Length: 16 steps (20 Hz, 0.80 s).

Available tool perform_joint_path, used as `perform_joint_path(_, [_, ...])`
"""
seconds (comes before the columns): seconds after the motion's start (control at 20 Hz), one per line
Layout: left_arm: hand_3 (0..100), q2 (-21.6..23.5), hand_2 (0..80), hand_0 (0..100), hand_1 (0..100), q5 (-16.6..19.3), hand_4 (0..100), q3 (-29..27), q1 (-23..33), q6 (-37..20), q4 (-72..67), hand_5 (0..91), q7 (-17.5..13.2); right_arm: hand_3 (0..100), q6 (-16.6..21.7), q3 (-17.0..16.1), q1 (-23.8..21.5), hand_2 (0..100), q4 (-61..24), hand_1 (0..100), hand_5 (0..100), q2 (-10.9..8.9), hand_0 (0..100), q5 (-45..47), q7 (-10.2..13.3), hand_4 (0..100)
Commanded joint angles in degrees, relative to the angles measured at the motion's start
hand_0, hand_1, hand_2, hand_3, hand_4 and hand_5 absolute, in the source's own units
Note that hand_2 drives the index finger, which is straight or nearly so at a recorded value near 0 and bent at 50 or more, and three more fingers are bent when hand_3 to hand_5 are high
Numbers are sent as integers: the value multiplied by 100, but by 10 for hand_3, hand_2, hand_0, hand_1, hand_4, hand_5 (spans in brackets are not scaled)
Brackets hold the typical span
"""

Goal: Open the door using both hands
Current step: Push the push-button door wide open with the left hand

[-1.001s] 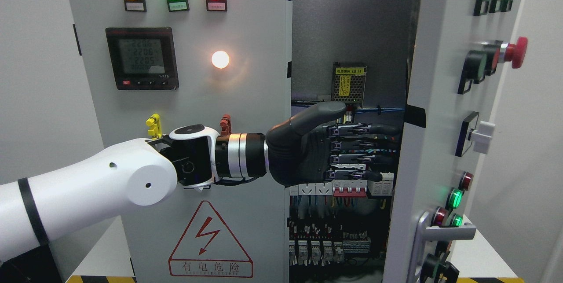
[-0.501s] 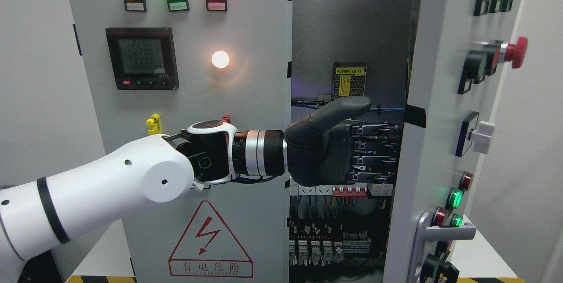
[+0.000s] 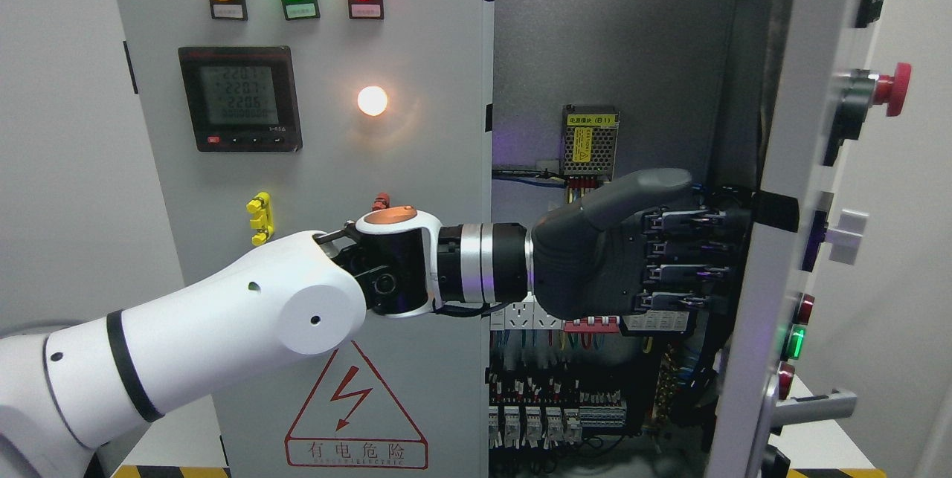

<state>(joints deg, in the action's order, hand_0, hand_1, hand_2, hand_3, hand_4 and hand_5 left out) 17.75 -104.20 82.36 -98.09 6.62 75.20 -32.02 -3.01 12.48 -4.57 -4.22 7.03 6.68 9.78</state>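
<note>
The grey cabinet's right door [image 3: 796,166] stands swung well outward, its inner edge facing me. My left arm comes in from the lower left and reaches across the opening. My left hand [image 3: 695,262] is dark grey, with its fingers [image 3: 692,221] stretched flat against the door's inner side and the thumb raised above them; it holds nothing. The left door [image 3: 335,158] is closed. The silver lever handle [image 3: 814,405] sticks out low on the right door's front. My right hand does not show.
Inside the cabinet are a meshed power supply [image 3: 590,140], wiring and rows of breakers [image 3: 535,418]. The right door carries a red mushroom button [image 3: 892,84] and lit lamps. The left door has a meter [image 3: 239,97], three lamps and a warning triangle [image 3: 355,411].
My left hand has moved to the right with the arm stretching out, and the right door has swung further open, showing more of the cabinet's inside.
</note>
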Motion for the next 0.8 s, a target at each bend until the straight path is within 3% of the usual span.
perform_joint_path(0.0, [0, -403, 0, 120, 389, 120, 0, -440, 80, -38, 363, 0, 495, 0, 2, 0, -8, 0, 0, 389, 0, 0, 120, 0, -2, 0])
perform_joint_path(0.15, [0, -421, 0, 120, 389, 120, 0, -475, 62, -38, 618, 0, 591, 0, 2, 0, 0, 0, 0, 389, 0, 0, 120, 0, -2, 0])
perform_joint_path(0.3, [0, -553, 0, 120, 389, 111, 0, -615, 62, -29, 776, 0, 916, 0, 2, 0, 0, 0, 0, 389, 0, -8, 120, 0, -2, 0])
perform_joint_path(0.75, [0, -1255, 0, 120, 389, 128, 0, -607, -105, -29, 873, 0, 1365, 0, 2, 0, 0, 0, 0, 389, 0, 0, 120, 0, -2, 0])
